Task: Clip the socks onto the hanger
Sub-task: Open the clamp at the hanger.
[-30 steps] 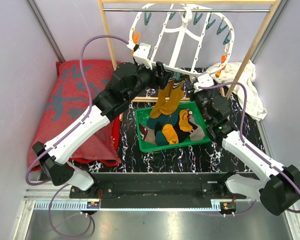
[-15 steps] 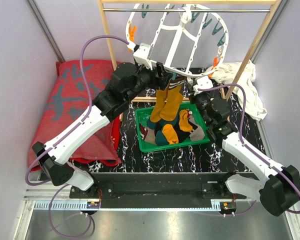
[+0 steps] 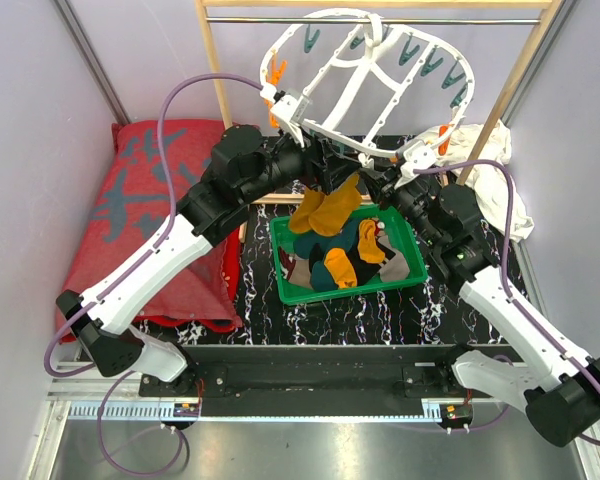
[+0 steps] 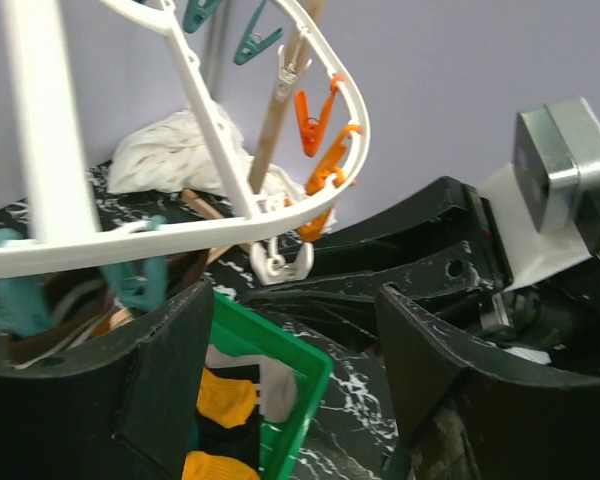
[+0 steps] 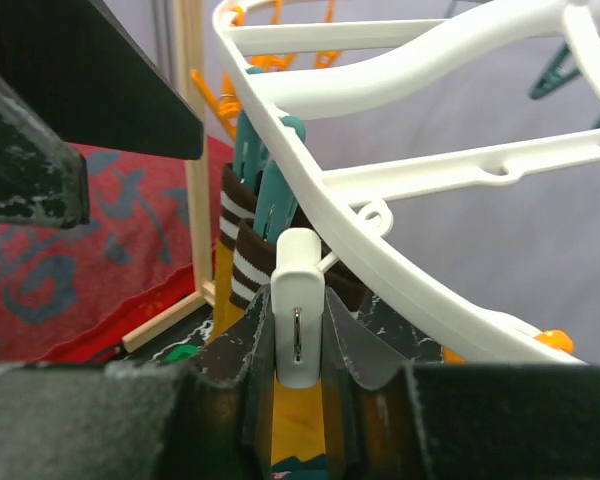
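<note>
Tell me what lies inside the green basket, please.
A pile of loose socks: mustard-orange, dark teal and striped ones. They cover the floor of the green basket, and the mustard pair hanging below the hanger hides part of its far rim.

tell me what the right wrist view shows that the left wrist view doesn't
Right wrist only: a white clip pinched in the right gripper, the red cushion. Left wrist only: loose socks in the green basket, the white cloth, the open left gripper. Both: the striped sock cuffs, the hanger, its orange pegs and teal pegs, the wooden rack.
</note>
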You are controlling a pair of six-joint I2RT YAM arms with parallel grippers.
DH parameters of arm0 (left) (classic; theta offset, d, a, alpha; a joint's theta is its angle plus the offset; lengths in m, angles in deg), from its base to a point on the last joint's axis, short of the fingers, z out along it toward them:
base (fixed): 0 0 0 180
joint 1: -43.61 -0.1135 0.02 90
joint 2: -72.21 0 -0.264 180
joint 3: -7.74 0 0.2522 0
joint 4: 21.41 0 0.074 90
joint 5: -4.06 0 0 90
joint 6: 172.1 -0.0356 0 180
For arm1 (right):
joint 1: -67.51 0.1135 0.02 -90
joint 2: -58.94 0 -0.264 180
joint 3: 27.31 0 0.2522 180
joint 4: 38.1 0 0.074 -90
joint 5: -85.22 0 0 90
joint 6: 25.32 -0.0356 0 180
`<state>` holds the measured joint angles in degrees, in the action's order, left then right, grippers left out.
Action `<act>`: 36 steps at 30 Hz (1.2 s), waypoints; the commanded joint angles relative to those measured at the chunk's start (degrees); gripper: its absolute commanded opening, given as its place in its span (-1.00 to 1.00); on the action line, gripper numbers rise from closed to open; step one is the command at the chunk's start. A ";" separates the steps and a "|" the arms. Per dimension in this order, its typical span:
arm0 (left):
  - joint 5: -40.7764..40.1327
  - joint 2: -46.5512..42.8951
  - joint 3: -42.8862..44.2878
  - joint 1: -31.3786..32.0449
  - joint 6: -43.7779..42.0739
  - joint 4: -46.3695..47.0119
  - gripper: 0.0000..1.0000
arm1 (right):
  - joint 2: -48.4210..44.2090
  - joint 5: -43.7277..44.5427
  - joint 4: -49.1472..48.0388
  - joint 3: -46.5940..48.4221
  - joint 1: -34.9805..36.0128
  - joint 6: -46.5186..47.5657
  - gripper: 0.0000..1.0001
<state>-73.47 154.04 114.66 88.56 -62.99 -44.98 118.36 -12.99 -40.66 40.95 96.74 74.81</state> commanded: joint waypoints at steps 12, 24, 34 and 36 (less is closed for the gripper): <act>-4.81 1.85 0.96 2.07 -0.65 4.53 0.36 | 1.05 -4.89 4.10 5.18 -0.05 -6.61 -0.79; -17.30 4.84 1.84 5.06 -1.54 3.12 0.31 | 1.23 -4.89 4.01 4.74 -0.14 -6.62 -0.78; -17.22 7.91 3.86 5.68 0.48 3.74 0.11 | 1.05 -5.50 3.84 3.95 -0.14 -6.53 -0.78; -17.13 8.26 4.04 5.85 0.75 3.83 0.04 | 1.14 -5.76 3.57 3.86 -0.05 -6.70 -0.78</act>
<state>-89.84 161.23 115.93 93.80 -62.75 -43.80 119.89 -16.47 -35.11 43.88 96.57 68.87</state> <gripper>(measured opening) 0.549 0.240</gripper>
